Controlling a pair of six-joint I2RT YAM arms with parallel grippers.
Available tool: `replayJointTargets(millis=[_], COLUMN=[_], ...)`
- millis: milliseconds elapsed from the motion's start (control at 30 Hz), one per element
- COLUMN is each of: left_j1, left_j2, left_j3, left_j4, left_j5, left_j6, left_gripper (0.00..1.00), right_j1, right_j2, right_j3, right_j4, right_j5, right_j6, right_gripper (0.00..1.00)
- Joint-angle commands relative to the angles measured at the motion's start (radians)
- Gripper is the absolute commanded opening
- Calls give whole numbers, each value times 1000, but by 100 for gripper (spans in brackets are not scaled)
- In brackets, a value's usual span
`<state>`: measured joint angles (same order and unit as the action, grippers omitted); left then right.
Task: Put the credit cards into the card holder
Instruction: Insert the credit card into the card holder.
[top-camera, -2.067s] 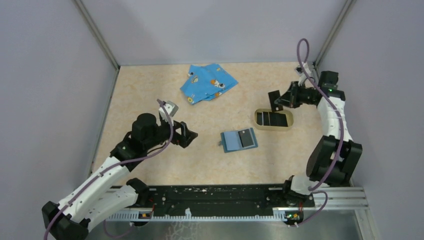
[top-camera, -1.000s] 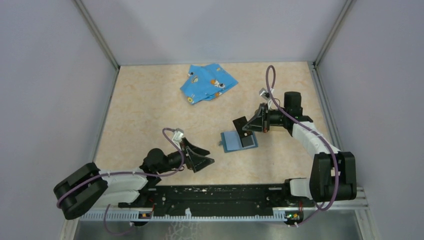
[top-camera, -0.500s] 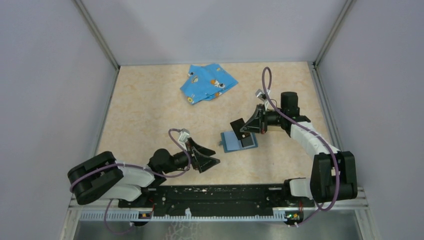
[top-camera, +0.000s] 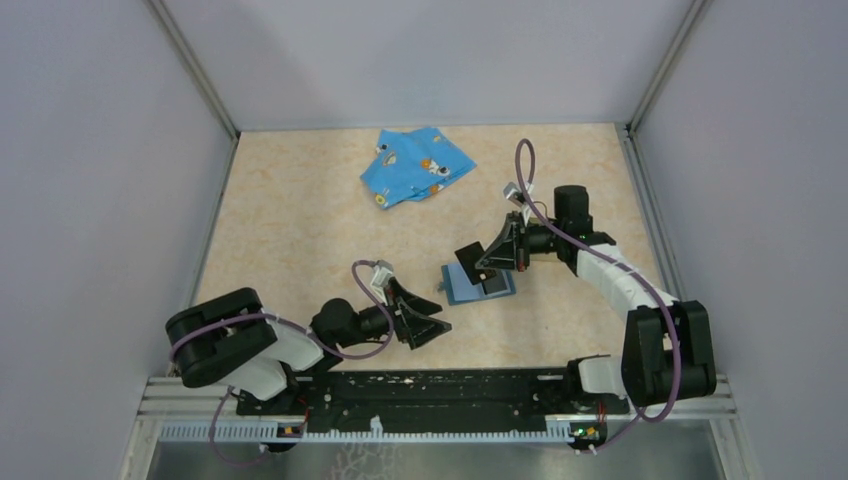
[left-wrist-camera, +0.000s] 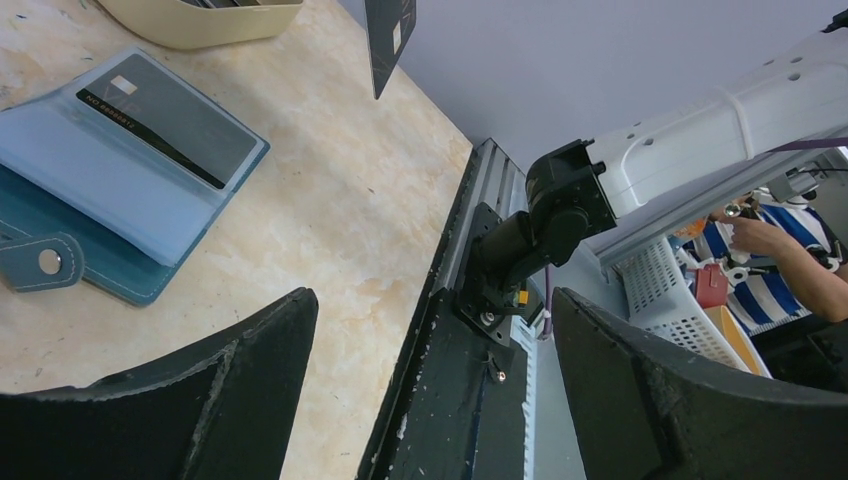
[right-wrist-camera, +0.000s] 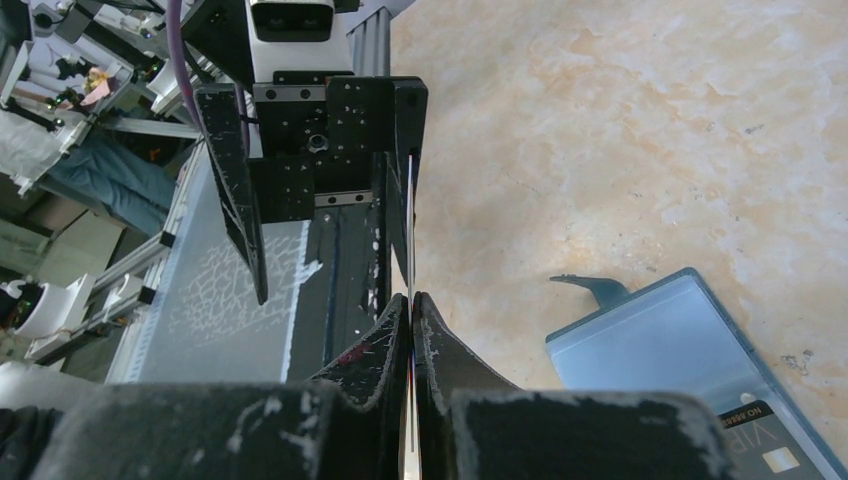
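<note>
The teal-blue card holder (top-camera: 462, 290) lies open on the table, with one black credit card (left-wrist-camera: 165, 120) in its right half. My right gripper (top-camera: 490, 262) is shut on a second black credit card (top-camera: 470, 258) and holds it upright above the holder's back-left part. In the right wrist view this card (right-wrist-camera: 410, 225) shows edge-on between the shut fingers, with the holder (right-wrist-camera: 690, 360) lower right. My left gripper (top-camera: 420, 325) is open and empty, low over the table, front left of the holder (left-wrist-camera: 110, 190).
A blue cartoon-print cloth (top-camera: 415, 165) lies at the back. The tan oval tray (left-wrist-camera: 200, 15) shows only in the left wrist view, behind the holder; my right arm hides it from above. The black rail (top-camera: 430, 390) runs along the near edge.
My right gripper has carried a black card from the tray to above the holder, still edging left. My left arm has dropped low and slid right along the front edge.
</note>
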<state>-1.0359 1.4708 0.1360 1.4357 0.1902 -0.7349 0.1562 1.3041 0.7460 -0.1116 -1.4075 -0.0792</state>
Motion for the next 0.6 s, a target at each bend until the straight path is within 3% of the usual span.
replayJointTargets(millis=[0, 567], left_j1=[-13, -38], left_j2=[41, 171], left_j3=[27, 52], left_j4=[118, 229], left_j5=[-19, -48], left_j6=[25, 50], left_gripper=[92, 89], right_j1=[22, 37], right_j2=[4, 4], right_j3=[-2, -4], right_j4=[41, 36], right_j5=[-15, -13], right_j6=[-37, -44], right_gripper=[0, 0])
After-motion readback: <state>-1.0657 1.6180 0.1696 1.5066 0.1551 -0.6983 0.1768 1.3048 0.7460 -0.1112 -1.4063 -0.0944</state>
